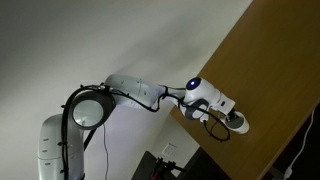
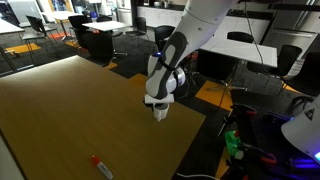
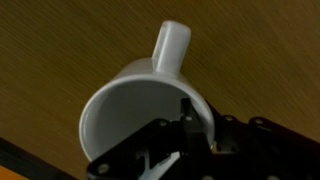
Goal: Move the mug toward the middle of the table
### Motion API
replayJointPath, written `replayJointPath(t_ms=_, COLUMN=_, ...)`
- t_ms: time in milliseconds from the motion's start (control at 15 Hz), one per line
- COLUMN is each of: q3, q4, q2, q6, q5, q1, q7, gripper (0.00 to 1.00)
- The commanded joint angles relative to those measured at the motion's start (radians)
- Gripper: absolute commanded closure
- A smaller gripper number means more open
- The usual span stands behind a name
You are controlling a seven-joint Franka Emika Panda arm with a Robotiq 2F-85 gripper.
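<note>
Open table (image 2: pixel 70 110) (red object (image 2: pixel 100 162) aside).

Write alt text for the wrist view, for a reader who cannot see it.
A white mug seen from above fills the frame, its handle pointing up, against a brown wooden table. The dark gripper enters from the bottom, fingers straddling the mug's right rim.

Your arm (image 1: pixel 135 92) reaches out from the base with the elbow bent, wrist turned over so the gripper (image 2: pixel 159 108) points straight down, and in the wrist view its fingers (image 3: pixel 188 112) sit pinched on the rim of the mug (image 3: pixel 125 105), one inside the wall.
</note>
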Motion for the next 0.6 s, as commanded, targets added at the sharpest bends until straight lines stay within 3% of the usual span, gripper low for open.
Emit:
replayJointPath(t_ms=0, q3=-0.013, q4=0.069, q2=0.035, q6=-0.066, q5=-0.024, q1=0.026, q7=0.024, gripper=0.97)
replayJointPath(t_ms=533, q3=-0.066, q4=0.181, q2=0.099, q6=-0.118, q5=-0.066, q1=0.093, q7=0.085, gripper=0.97)
